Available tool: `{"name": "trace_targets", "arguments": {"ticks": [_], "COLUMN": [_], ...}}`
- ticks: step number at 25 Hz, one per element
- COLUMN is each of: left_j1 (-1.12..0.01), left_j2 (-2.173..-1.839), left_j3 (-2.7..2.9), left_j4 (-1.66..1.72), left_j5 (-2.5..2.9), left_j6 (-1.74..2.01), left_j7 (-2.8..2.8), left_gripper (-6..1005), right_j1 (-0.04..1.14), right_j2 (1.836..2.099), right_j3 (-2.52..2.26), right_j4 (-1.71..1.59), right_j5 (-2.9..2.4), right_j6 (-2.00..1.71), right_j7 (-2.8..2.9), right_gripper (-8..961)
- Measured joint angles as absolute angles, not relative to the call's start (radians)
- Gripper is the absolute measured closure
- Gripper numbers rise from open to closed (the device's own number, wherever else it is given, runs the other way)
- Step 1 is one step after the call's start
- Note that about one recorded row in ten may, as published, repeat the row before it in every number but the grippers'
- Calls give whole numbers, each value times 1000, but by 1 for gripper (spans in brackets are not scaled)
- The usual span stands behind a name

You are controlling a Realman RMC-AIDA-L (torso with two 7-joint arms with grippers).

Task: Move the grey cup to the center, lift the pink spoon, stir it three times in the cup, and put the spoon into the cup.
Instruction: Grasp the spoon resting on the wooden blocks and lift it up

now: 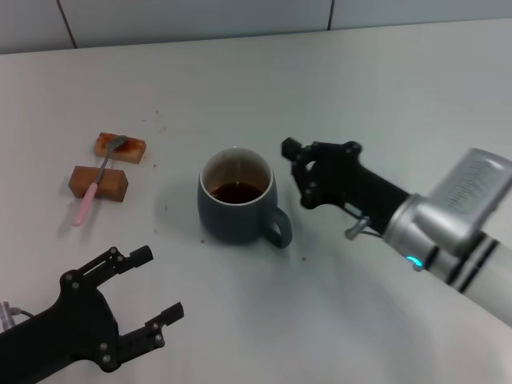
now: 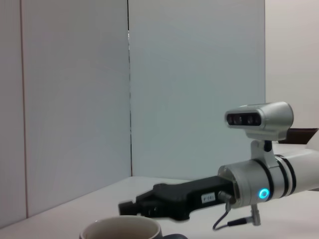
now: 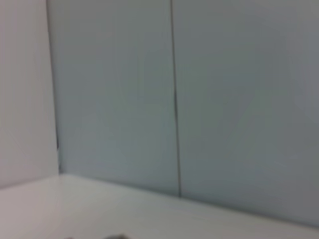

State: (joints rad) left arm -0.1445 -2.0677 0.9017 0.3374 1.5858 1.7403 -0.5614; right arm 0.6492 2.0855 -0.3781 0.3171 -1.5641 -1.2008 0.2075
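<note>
1. Grey cup (image 1: 237, 198): squat dark grey-blue ceramic mug, pale inner wall, dark brown liquid inside. It stands upright near the middle of the white table (image 1: 384, 96), its loop handle turned toward my right side and toward me.
2. Pink spoon (image 1: 96, 190): slim, light pink handle, grey metal bowl. It lies well to the left of the cup, propped across two brown rectangular blocks (image 1: 99, 182); the bowl rests on the farther, orange-topped one.
3. My left gripper (image 1: 149, 288): low at the near left of the table, fingers spread wide, holding nothing, well apart from spoon and cup.
4. My right gripper (image 1: 298, 170): black, just beside the cup on its right, near the handle; I cannot tell how its fingers stand.
5. Writing: a small white label sits on my right arm in the left wrist view, unreadable.
6. Left wrist view only: the cup's rim (image 2: 121, 229) at the edge, my right gripper (image 2: 130, 206) beyond it, a lit blue ring on that arm, grey wall panels.
7. Right wrist view: wall panels and bare table only.
</note>
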Motion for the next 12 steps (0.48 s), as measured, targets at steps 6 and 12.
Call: {"name": "trace_targets", "arguments": {"ticks": [6, 12], "left_j1": [-138, -136], "left_j2": [-2068, -2068], "left_j3": [869, 784], "left_j4": [335, 292], "left_j5": [1586, 1586], "left_j6": [1742, 1742], "left_j7": [-559, -555], "left_gripper": [220, 220], "right_j1": [418, 296], "right_j2": [2084, 2084], "right_j3": [-404, -404], "right_j4": [203, 172], "right_j5": [-1730, -1912], "right_j6": [-1630, -1730], "right_j7": [204, 67], "right_gripper": [954, 953]}}
